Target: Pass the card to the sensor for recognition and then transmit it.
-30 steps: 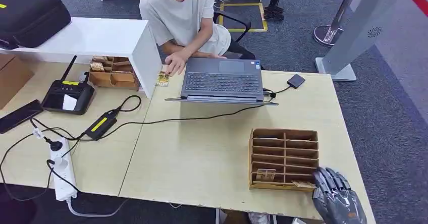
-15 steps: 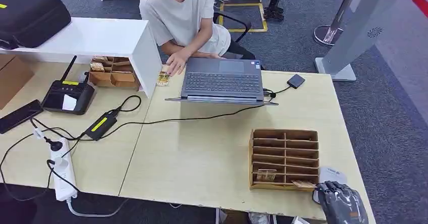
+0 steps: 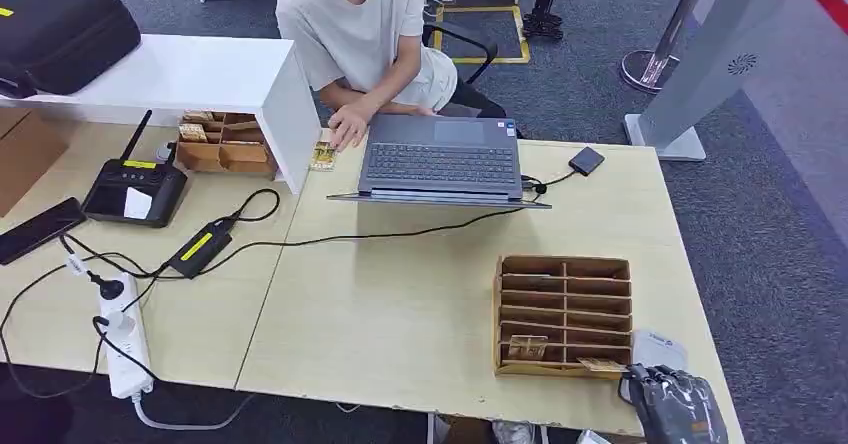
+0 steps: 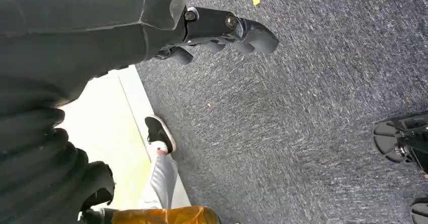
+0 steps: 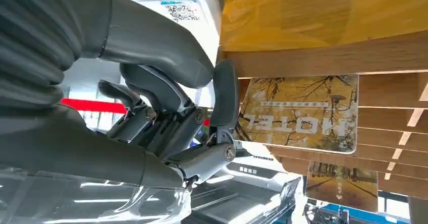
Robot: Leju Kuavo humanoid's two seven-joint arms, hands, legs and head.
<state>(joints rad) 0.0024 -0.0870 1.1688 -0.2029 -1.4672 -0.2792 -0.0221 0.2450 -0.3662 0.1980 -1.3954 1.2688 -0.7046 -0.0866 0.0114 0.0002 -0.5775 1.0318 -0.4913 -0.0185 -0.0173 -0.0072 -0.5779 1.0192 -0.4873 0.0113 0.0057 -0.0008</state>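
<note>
At the near right corner of the light wooden table (image 3: 400, 314), the right hand (image 3: 672, 404) sits just beside the near right corner of the wooden slotted card rack (image 3: 563, 314). A yellow hotel card (image 3: 603, 365) pokes out of the rack's nearest right slot. In the right wrist view this card (image 5: 300, 110), printed "HOTEL" over autumn trees, lies in the rack (image 5: 353, 52), and one dark fingertip (image 5: 225, 98) touches its edge; the other fingers are curled loosely and nothing is pinched yet. A second card (image 3: 526, 346) stands in a near left slot. A white sensor pad (image 3: 660, 348) lies on the table just right of the rack, just beyond the hand.

Left hand (image 4: 222, 30): hangs over grey carpet, fingers open, holding nothing.

Far side: a person (image 3: 365, 34) sits at an open laptop (image 3: 442, 159), one hand beside a card at its left. Far left: black router (image 3: 135, 189), power strip (image 3: 125, 339), white shelf (image 3: 180, 74).
</note>
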